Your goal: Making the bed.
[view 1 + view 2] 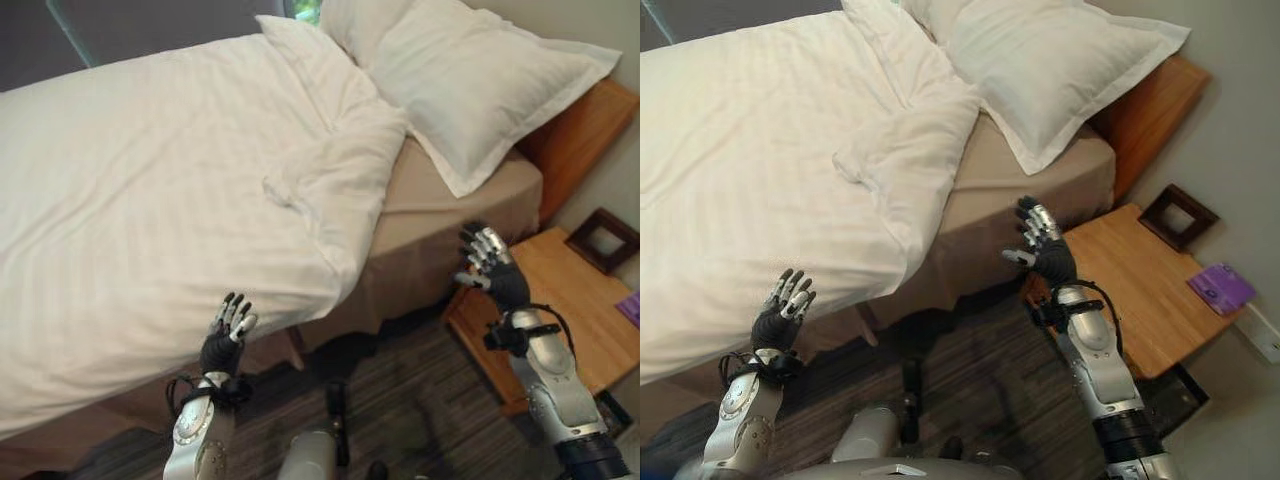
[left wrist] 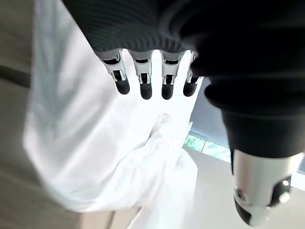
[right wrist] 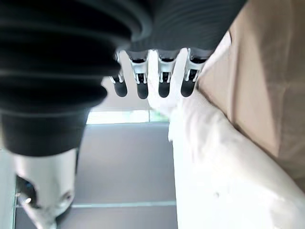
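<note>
White duvet [image 1: 150, 180] covers bed [image 1: 450, 215] across upper left, corner folded back off tan sheet, pillows [image 1: 470, 75] top centre, wooden nightstand [image 1: 570, 300] right, striped carpet [image 1: 400, 385] below; left hand [image 1: 228, 335] and right hand [image 1: 490, 262] raised, fingers spread, empty.

Right hand [image 3: 143, 71] seen from the wrist: dark ribbed cover, row of silver dark-tipped fingers [image 3: 165, 81] held out straight, thumb [image 3: 45, 191] set apart. Nothing gripped. Past the fingers: white duvet [image 3: 224, 176] hanging along tan mattress side [image 3: 271, 81]; grey wall [image 3: 124, 162] beyond.
</note>
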Controlling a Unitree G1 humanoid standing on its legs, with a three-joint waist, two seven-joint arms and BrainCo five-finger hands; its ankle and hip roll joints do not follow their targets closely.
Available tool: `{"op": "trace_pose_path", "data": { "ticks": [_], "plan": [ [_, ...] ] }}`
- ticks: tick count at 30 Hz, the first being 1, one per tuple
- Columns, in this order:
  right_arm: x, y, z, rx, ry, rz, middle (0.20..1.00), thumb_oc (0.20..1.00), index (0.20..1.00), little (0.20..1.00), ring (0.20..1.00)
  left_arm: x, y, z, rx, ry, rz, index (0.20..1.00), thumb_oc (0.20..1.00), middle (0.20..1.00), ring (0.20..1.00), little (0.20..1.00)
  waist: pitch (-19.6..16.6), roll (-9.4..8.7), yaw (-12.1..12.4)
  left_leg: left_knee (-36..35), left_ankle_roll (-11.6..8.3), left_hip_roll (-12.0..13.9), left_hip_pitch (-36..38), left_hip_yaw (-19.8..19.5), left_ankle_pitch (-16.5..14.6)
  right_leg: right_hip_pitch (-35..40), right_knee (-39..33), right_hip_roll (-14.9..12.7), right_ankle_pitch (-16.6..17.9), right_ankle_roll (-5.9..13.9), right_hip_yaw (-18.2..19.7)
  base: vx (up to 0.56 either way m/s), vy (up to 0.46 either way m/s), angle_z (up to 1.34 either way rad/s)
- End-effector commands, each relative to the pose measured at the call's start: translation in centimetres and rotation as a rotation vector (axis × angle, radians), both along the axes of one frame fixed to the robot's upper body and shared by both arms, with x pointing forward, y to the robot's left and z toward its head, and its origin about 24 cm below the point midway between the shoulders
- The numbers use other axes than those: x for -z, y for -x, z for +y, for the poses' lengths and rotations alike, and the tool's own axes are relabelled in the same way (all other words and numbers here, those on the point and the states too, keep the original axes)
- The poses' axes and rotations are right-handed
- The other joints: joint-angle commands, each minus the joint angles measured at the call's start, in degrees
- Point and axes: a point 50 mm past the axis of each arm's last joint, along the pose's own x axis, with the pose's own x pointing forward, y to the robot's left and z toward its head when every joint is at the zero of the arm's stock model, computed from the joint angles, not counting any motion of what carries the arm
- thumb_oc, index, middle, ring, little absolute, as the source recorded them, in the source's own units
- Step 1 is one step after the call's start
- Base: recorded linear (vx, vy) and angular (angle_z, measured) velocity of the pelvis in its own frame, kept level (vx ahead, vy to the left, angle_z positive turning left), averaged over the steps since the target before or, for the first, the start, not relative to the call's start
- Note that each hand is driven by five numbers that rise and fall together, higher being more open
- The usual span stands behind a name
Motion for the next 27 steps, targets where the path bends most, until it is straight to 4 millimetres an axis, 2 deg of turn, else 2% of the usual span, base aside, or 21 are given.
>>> {"op": "trace_pose_path", "data": {
  "ticks": [1,2,3,4,5,6,7,8,10,11,12,13,14,17,21,24,25,27],
  "plan": [
    [-1.5,0.7,0.8,-0.048,0.005,-0.101,1.0,1.0,1.0,1.0,1.0,-2.9,-1.9,0.7,-0.023,-0.116,-0.126,1.0,1.0,1.0,1.0,1.0,-4.74,-1.14,-1.64,0.02,-3.21,3.58,5.85,-1.6,1.52,1.0,13.9,-13.45,6.23,10.39,-2.58,0.36,0.251,-0.21],
    [-1.2,0.9,1.2,-0.064,-0.002,-0.087,1.0,1.0,1.0,1.0,1.0,-3.4,-2.2,0.7,-0.022,-0.137,-0.144,1.0,1.0,1.0,1.0,1.0,-4.62,-1.17,-2.43,-1.1,-1.88,2.51,8.39,-1.03,0.23,-1.83,21.69,-15.74,11.36,12.0,-1.96,0.22,0.203,-0.17],
    [-1.2,0.9,1.2,-0.064,-0.002,-0.087,1.0,1.0,1.0,1.0,1.0,-3.4,-2.2,0.7,-0.022,-0.138,-0.144,1.0,1.0,1.0,1.0,1.0,-4.62,-1.29,-2.35,-1.35,-1.69,2.25,8.52,-0.86,0.21,-2.11,22.17,-16.03,11.23,12.24,-1.7,0.25,0.23,-0.03],
    [-0.7,1.3,1.6,-0.081,-0.019,-0.068,1.0,1.0,1.0,1.0,1.0,-4.7,-3.2,0.4,-0.005,-0.181,-0.194,1.0,1.0,1.0,1.0,1.0,-2.98,0.98,-5.46,-4.25,-0.28,3.64,12.94,-0.63,0.68,-10.84,36.1,-14.95,15.35,12.05,2.19,0.24,0.147,0.08],
    [-0.3,1.5,1.6,-0.079,-0.016,-0.053,1.0,1.0,1.0,1.0,1.0,-5.7,-3.9,0.1,0.016,-0.226,-0.227,1.0,1.0,1.0,1.0,1.0,-2.32,2.17,-7.23,-5.4,-0.37,4.12,14.7,-2.28,0.62,-14.66,38.25,-13.35,13.3,11.4,4.52,0.34,0.154,0.32],
    [0.0,1.7,1.6,-0.083,-0.021,-0.038,1.0,1.0,1.0,1.0,1.0,-6.6,-4.5,-0.1,0.027,-0.241,-0.261,1.0,1.0,1.0,1.0,1.0,-1.87,2.65,-8.36,-6.57,-0.35,3.81,16.27,-3.84,0.58,-16.96,38.17,-13.02,11.59,10.78,5.41,0.29,0.035,0.67],
    [0.2,1.8,1.7,-0.084,-0.028,-0.029,1.0,1.0,1.0,1.0,1.0,-7.4,-5.2,-0.4,0.038,-0.251,-0.296,1.0,1.0,1.0,1.0,1.0,-1.58,2.81,-9.42,-7.21,-0.58,3.61,17.31,-5.05,0.61,-18.54,35.86,-12.8,10.62,10.0,6.27,0.29,-0.014,1.25],
    [0.5,2.1,1.5,-0.079,-0.043,-0.014,1.0,1.0,1.0,1.0,1.0,-8.7,-5.9,-0.7,0.052,-0.27,-0.341,1.0,1.0,1.0,1.0,1.0,-1.65,2.93,-10.44,-7.69,-1.24,3.76,17.94,-6.3,0.57,-18.78,30.41,-12.65,9.85,9.2,7.09,0.31,-0.073,1.2],
    [1.0,2.6,1.0,-0.068,-0.055,0.01,1.0,1.0,1.0,1.0,1.0,-10.9,-6.8,-1.3,0.079,-0.3,-0.425,1.0,1.0,1.0,1.0,1.0,-1.86,2.19,-12.02,-7.95,-2.27,3.18,19.38,-8.74,-0.59,-17.87,18.61,-12.96,9.07,9.09,9.25,0.26,-0.094,0.69],
    [1.0,2.5,1.0,-0.068,-0.055,0.01,1.0,1.0,1.0,1.0,1.0,-10.9,-6.8,-1.3,0.079,-0.3,-0.425,1.0,1.0,1.0,1.0,1.0,-1.88,2.29,-12.0,-7.98,-2.31,3.32,19.32,-8.75,-0.48,-17.74,18.15,-12.8,9.41,9.03,9.17,0.2,-0.082,0.58],
    [1.1,2.6,0.8,-0.061,-0.051,0.016,1.0,1.0,1.0,1.0,1.0,-12.1,-7.4,-1.5,0.087,-0.332,-0.468,1.0,1.0,1.0,1.0,1.0,-2.08,1.74,-12.77,-8.04,-2.63,2.85,19.9,-9.85,-1.21,-17.11,11.23,-12.26,9.23,9.35,11.66,0.32,-0.113,0.73],
    [1.5,3.1,0.5,-0.068,-0.044,0.038,1.0,1.0,1.0,1.0,1.0,-14.9,-8.2,-1.4,0.086,-0.436,-0.548,1.0,1.0,1.0,1.0,1.0,-3.32,0.37,-13.57,-8.29,-3.08,2.07,20.83,-12.59,-2.09,-13.76,4.82,-10.9,10.34,10.7,17.31,0.33,-0.11,0.99],
    [1.5,3.1,0.5,-0.068,-0.045,0.038,1.0,1.0,1.0,1.0,1.0,-14.9,-8.2,-1.4,0.086,-0.437,-0.548,1.0,1.0,1.0,1.0,1.0,-3.33,0.34,-13.51,-8.29,-3.07,2.06,20.83,-12.54,-2.1,-13.7,4.66,-10.9,10.44,10.71,17.35,0.29,-0.111,1.01],
    [1.7,3.1,0.4,-0.072,-0.063,0.045,1.0,1.0,1.0,1.0,1.0,-17.2,-9.3,-1.6,0.063,-0.556,-0.608,1.0,1.0,1.0,1.0,1.0,-4.55,0.49,-13.62,-8.53,-3.4,1.88,20.77,-14.21,-1.72,-11.54,1.72,-10.23,10.94,10.21,16.84,0.18,-0.087,0.62],
    [2.2,3.7,0.0,-0.078,-0.042,0.072,1.0,1.0,1.0,1.0,1.0,-18.4,-9.6,0.8,-0.029,-0.699,-0.57,1.0,1.0,1.0,1.0,1.0,-5.14,0.96,-13.79,-8.66,-3.9,2.34,21.31,-14.72,-2.09,-9.53,-0.93,-9.53,10.7,9.56,16.31,0.16,-0.066,0.08],
    [2.9,4.3,-0.3,-0.073,-0.05,0.11,1.0,1.0,1.0,1.0,1.0,-18.2,-9.6,2.7,-0.078,-0.757,-0.5,1.0,1.0,1.0,1.0,1.0,-5.38,1.26,-14.07,-8.66,-4.48,2.8,21.4,-14.49,-2.29,-8.65,-2.54,-9.12,10.74,9.15,15.95,0.12,-0.063,-0.11],
    [3.2,4.5,-0.6,-0.068,-0.026,0.126,1.0,1.0,1.0,1.0,1.0,-17.6,-9.7,3.9,-0.095,-0.794,-0.434,1.0,1.0,1.0,1.0,1.0,-5.41,1.47,-14.3,-8.66,-4.79,2.98,21.3,-14.47,-2.28,-8.46,-3.28,-8.84,10.75,9.03,15.72,0.09,-0.053,-0.01],
    [3.2,4.6,-0.8,-0.069,-0.015,0.132,1.0,1.0,1.0,1.0,1.0,-17.2,-9.8,4.4,-0.097,-0.809,-0.398,1.0,1.0,1.0,1.0,1.0,-5.4,1.57,-14.43,-8.66,-4.98,3.13,21.22,-14.4,-2.21,-8.49,-3.46,-8.68,10.77,8.94,15.59,0.06,-0.042,0.0]
  ]
}}
